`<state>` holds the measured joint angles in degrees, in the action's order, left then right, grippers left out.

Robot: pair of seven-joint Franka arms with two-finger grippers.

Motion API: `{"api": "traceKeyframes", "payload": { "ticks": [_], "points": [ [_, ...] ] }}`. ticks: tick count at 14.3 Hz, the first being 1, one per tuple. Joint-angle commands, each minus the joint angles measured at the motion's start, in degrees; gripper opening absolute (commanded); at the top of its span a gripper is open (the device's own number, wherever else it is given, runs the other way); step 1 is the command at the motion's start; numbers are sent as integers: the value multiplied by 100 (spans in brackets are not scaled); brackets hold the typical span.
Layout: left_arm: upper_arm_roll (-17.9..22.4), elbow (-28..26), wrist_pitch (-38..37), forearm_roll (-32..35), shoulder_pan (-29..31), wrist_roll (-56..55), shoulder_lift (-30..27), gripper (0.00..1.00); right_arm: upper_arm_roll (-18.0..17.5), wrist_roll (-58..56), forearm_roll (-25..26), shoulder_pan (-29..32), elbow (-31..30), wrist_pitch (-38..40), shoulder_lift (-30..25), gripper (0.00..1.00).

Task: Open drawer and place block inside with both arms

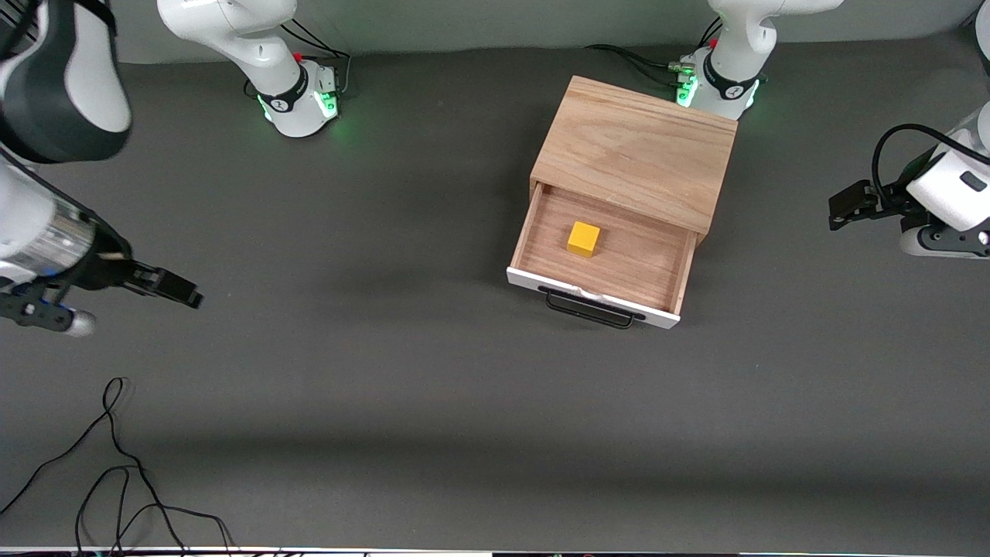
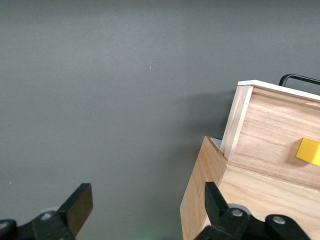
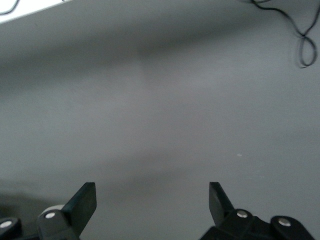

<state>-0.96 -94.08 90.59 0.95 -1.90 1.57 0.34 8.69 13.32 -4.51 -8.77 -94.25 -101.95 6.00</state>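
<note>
Lying in drawer (image 1: 541, 232): block (image 1: 583, 238)

Near the left gripper (image 2: 147, 212), the small yellow cube (image 2: 308, 151) in the light-wood drawer (image 2: 270, 145) is cut by the left wrist view's edge. Both white jointed arms (image 1: 947, 182) are cropped at the front view's edges.
</note>
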Motion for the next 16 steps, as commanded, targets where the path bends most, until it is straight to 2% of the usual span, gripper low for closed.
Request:
{"api": "traceKeyframes", "payload": {
  "ticks": [1, 8, 16],
  "points": [
    [44, -31, -42, -42, -65, -7, -43, 100, -314, -523, 99, 445, -313, 280, -389, 100],
    [44, -31, -42, -34, -65, -16, -34, 100, -579, -963, 301, 621, -252, 474, -486, 100],
    [43, -40, -42, -34, -74, -16, -34, 100, -579, -1034, 433, 648, -32, 316, -257, 100]
  ]
}}
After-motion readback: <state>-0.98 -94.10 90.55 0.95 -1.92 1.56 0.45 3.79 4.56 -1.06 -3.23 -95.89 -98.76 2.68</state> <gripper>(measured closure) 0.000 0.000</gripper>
